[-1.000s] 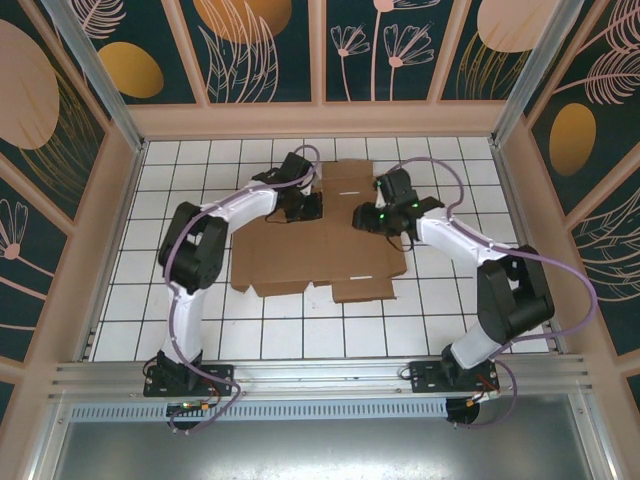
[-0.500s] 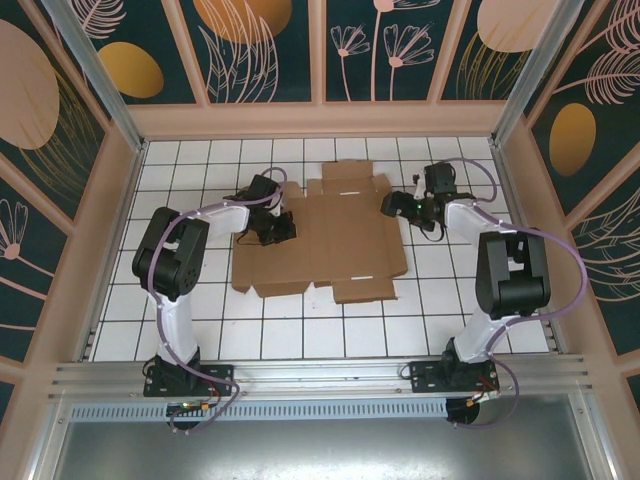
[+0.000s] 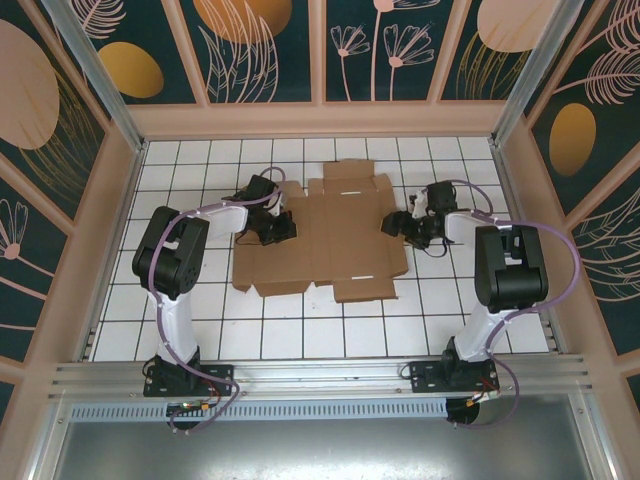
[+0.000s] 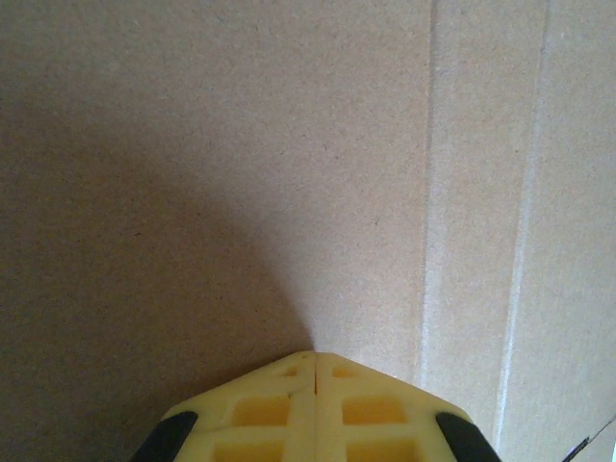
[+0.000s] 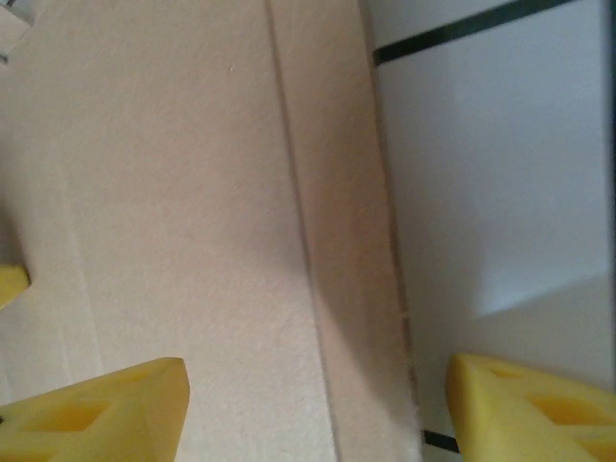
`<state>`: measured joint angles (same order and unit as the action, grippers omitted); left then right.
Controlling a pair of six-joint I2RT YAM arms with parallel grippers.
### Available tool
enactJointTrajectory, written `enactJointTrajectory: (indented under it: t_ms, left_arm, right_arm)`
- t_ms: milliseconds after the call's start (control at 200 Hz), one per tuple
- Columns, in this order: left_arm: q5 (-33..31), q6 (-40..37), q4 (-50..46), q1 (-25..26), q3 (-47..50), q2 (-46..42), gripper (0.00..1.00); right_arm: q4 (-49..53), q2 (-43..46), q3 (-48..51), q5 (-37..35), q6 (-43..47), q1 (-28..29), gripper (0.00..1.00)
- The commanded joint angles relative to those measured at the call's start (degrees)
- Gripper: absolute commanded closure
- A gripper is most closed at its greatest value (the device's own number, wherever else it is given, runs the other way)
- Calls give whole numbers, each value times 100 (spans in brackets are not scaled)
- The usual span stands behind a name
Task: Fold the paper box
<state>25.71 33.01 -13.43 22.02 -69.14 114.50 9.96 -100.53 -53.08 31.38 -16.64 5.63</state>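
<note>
Two claws work a flat brown die-cut sheet, the paper box (image 3: 335,245), lying unfolded mid worktop (image 3: 300,330). Left claw (image 3: 278,228): closed, tips together, low on the sheet's left panel. Right claw (image 3: 400,226): open, straddling the sheet's right edge. Judgement: pin the panel with the left, hinge the right flap along its score line, not across it. The left wrist view shows parallel creases just right of the tips. The right wrist view shows one finger over cardboard and the other over white tile, too fine for the overhead view.
</note>
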Motion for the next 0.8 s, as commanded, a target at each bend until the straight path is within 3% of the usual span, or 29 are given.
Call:
enactJointTrajectory:
  t_ms: [0, 260, 310, 390, 646, 796]
  left_arm:
    - [-25, -164, -130, -14, 77, 292, 100]
    - [45, -130, -64, -14, 179, 223, 100]
    - [50, -116, -37, -13, 229, 180, 100]
    - [54, -86, -21, -11, 283, 139, 100]
    - [66, 156, 96, -14, 484, -175, 100]
    - [313, 462, 318, -5, 717, -293, 100]
  right_arm:
    - [-11, -90, 128, 461, -50, 37, 38]
    - [294, 52, 31, -32, 174, 184, 57]
    - [485, 130, -117, -510, 265, 307, 61]
    - [916, 163, -462, -1519, 415, 546, 75]
    - [1650, 295, -1407, -3572, 892, 1538, 83]
    - [2059, 31, -1948, -4358, 1116, 1926, 100]
